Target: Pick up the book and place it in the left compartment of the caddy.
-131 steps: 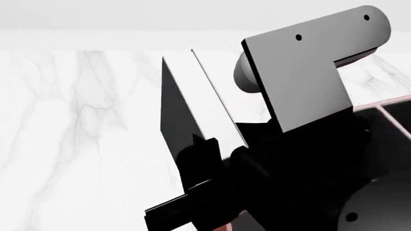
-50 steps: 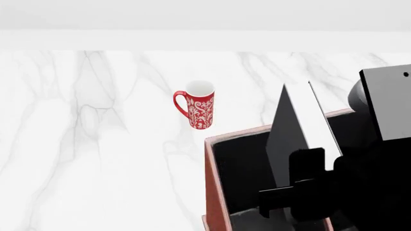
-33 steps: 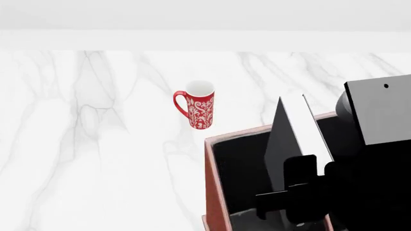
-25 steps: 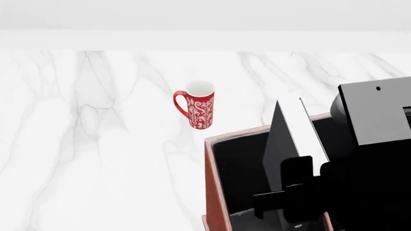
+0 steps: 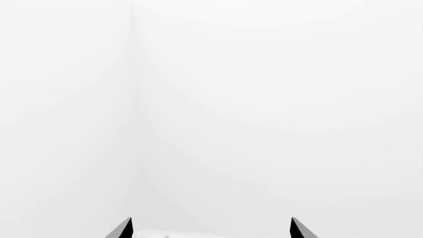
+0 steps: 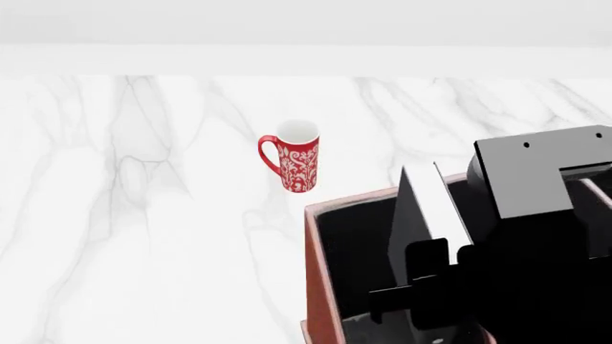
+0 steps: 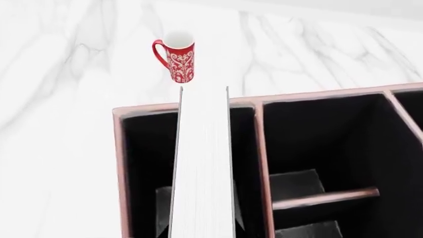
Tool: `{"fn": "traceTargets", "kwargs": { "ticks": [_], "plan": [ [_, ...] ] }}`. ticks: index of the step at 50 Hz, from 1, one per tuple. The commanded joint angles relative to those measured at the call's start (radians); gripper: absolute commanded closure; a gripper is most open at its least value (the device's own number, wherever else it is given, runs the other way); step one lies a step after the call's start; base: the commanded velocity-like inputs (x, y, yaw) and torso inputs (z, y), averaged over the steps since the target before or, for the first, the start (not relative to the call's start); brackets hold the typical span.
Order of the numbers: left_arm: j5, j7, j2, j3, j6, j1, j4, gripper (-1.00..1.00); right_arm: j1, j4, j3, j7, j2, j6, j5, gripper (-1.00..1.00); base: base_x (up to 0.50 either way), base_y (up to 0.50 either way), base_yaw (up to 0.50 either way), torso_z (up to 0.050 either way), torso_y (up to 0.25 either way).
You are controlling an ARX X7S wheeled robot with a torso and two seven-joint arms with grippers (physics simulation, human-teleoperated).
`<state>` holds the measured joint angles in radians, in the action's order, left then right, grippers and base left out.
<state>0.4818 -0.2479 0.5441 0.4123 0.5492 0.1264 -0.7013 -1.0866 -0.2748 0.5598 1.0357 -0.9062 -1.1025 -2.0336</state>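
one book (image 7: 203,163), one caddy (image 7: 121,163) with four compartments, one mug (image 7: 176,60).

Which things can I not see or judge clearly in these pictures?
- Right gripper: head view, black on black; jaw contact with the book unclear.
- Book's lower end: right wrist view, cut by the frame edge.
- Caddy right side: head view, behind the arm.
- Left gripper: left wrist view, only fingertips show.

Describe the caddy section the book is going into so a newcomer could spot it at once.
On the white marble table stands the reddish-brown caddy. The left compartment is the section nearest the red mug, with the book upright over it. It runs undivided, whereas its neighbours are split by a crossbar.
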Motion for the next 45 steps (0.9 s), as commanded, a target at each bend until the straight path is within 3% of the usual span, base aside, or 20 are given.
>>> {"fn": "traceTargets", "kwargs": {
  "ticks": [1, 45],
  "plan": [
    [0.002, -0.001, 0.002, 0.001, -0.002, -0.002, -0.002, -1.0, 0.001, 0.027, 0.001, -0.054, 0.023, -0.021, 0.1, 1.0, 0.0, 0.0, 0.0, 0.0, 0.0],
    [0.003, 0.0, 0.007, -0.002, -0.017, -0.013, -0.009, -1.0, 0.073, 0.039, 0.035, -0.181, 0.071, 0.007, 0.238, 1.0, 0.0, 0.0, 0.0, 0.0, 0.001]
  ]
}}
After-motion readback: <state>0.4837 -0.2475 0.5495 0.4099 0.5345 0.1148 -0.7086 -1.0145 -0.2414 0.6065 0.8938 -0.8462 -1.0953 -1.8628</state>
